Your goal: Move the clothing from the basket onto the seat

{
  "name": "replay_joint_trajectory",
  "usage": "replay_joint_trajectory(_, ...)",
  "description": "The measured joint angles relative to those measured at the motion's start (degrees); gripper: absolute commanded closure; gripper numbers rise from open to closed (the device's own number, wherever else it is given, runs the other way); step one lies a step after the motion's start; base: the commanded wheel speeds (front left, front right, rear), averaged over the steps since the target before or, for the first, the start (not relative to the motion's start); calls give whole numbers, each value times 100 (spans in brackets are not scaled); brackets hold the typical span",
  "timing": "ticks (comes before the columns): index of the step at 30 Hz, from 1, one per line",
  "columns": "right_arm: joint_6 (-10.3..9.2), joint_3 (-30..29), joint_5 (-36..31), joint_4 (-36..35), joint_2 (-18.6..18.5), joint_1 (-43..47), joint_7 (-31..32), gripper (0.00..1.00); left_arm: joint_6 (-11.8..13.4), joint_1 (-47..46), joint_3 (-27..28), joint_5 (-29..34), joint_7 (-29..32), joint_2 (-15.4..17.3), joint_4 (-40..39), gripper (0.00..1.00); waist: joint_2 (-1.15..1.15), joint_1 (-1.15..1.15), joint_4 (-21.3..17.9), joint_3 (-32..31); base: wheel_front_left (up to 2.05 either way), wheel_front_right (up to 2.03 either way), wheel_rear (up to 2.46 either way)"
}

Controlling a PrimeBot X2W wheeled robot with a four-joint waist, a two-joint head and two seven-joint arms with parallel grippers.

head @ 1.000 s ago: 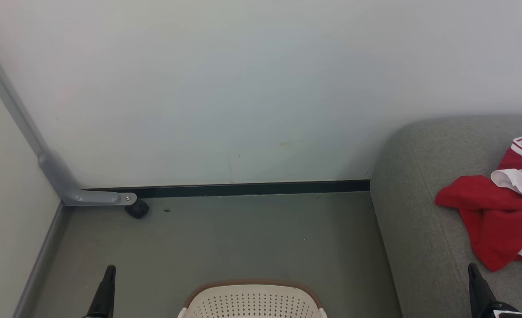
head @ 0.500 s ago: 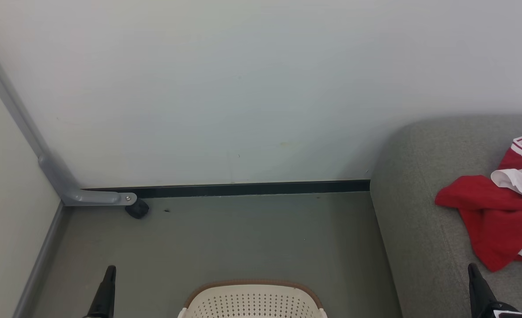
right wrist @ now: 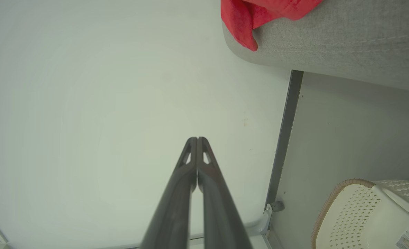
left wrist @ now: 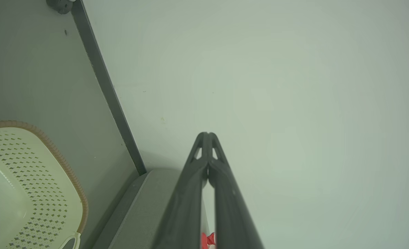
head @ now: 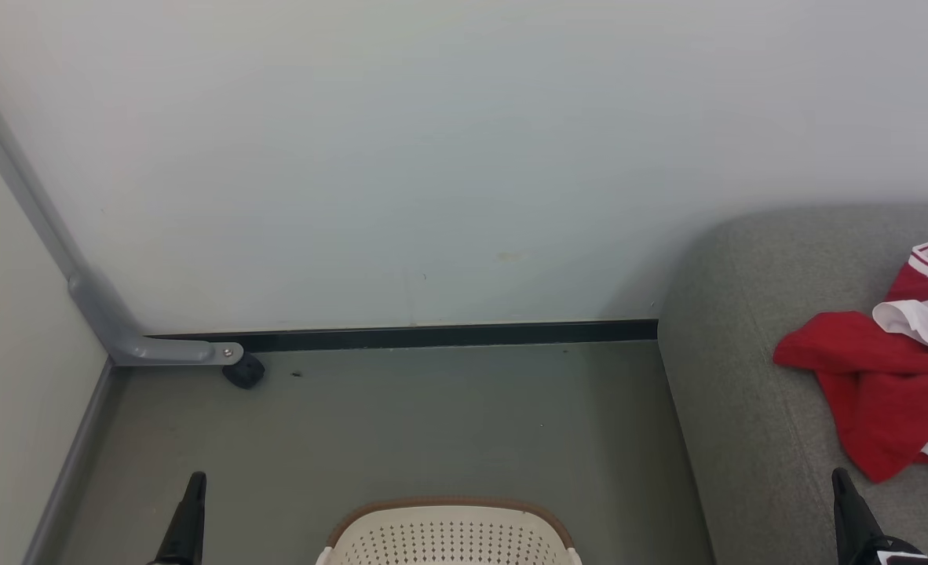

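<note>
Clothing (head: 872, 377) lies on seat (head: 739, 408); wrist views show left pincer (left wrist: 207, 133), right pincer (right wrist: 197, 138) each closed

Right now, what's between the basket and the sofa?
Just bare grey floor lies between the basket and the sofa; the head view shows it.

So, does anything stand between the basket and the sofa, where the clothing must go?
Nothing visible does. Just grey floor lies between the laundry basket and the grey sofa. Red clothing already lies on the sofa's seat.
</note>
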Motion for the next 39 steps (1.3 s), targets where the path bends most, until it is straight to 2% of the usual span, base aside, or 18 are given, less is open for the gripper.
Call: replay_joint_trajectory(39,0,0,0,3,0,-1,0,100,0,0,0,1,0,0,1,100,0,0,0,0,0,0,0)
